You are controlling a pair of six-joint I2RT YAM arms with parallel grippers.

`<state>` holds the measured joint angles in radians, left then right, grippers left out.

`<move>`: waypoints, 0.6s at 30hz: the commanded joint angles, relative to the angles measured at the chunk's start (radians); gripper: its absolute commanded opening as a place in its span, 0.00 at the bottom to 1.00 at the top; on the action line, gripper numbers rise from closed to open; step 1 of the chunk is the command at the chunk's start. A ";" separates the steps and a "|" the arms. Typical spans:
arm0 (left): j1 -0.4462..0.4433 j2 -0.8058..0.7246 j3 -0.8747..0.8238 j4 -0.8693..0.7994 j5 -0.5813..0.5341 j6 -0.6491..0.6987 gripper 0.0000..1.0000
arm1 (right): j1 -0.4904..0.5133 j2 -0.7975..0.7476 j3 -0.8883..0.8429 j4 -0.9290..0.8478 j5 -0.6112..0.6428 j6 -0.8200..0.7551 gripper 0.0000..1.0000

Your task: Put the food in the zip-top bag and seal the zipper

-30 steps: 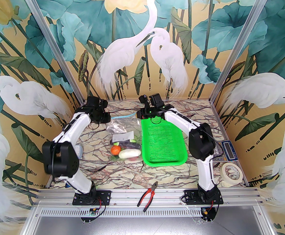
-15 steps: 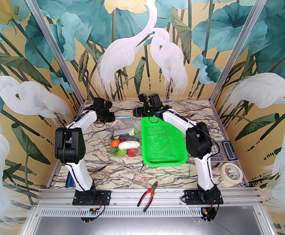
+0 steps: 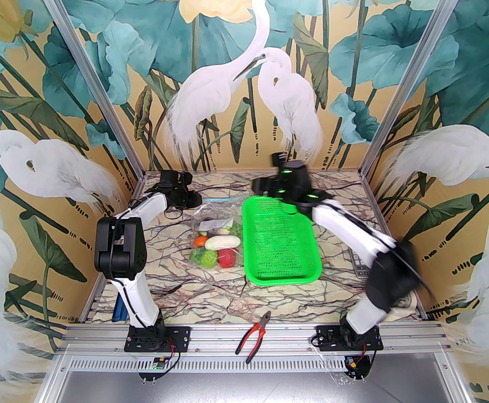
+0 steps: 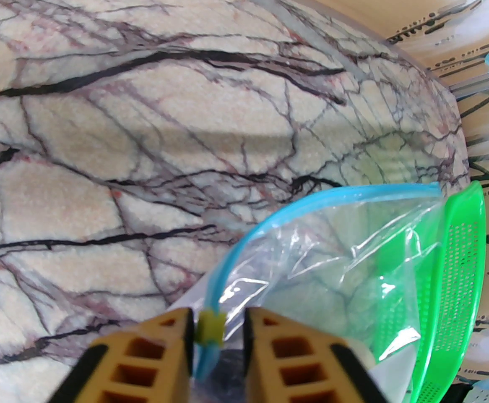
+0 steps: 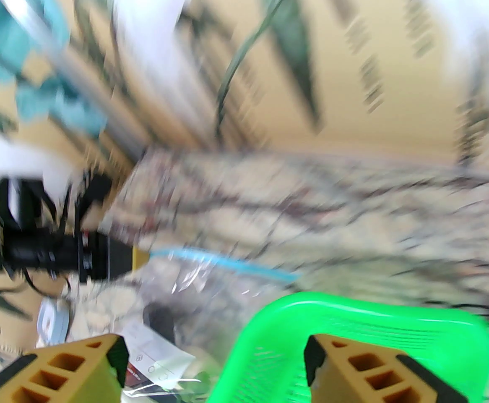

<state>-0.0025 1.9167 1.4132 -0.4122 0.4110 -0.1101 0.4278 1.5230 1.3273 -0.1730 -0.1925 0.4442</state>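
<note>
Top external: zip-top bag (image 3: 211, 225) being seen lying on marble table (image 3: 211, 300), just left of green mesh basket (image 3: 282, 242). Toy vegetables (image 3: 217, 252) being contained at its near end, zipper (image 3: 223, 200) at its far end.
Left wrist: left gripper (image 4: 218, 321) being kept slightly parted; yellow-green slider (image 4: 211, 328) being straddled, not pinched.
Right wrist: right gripper (image 5: 215, 351) being kept wide apart, empty, over basket's far rim.

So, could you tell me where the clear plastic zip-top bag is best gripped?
The light blue zipper strip along the mouth, at the far end of the clear crinkly plastic bag, jaws across it from the left. That strip is likely the stiffest part and arcs up off the marble table, while the glossy toy vegetables weigh down the near end.
</note>
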 commanded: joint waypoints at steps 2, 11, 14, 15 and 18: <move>0.050 -0.089 -0.007 0.059 0.051 -0.045 0.30 | -0.075 -0.111 -0.113 -0.163 0.172 0.073 0.78; 0.134 -0.351 -0.156 0.131 0.078 -0.058 0.33 | -0.187 -0.250 -0.385 -0.227 0.223 0.222 0.81; 0.156 -0.424 -0.242 0.154 0.049 -0.065 0.34 | -0.190 -0.234 -0.433 -0.208 0.218 0.257 0.86; 0.161 -0.445 -0.275 0.163 0.034 -0.066 0.34 | -0.190 -0.225 -0.445 -0.193 0.203 0.267 0.86; 0.170 -0.491 -0.346 0.184 -0.014 -0.067 0.36 | -0.189 -0.193 -0.464 -0.136 0.146 0.294 0.86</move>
<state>0.1551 1.4452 1.1278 -0.2535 0.4423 -0.1661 0.2356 1.3060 0.8772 -0.3748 -0.0082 0.6819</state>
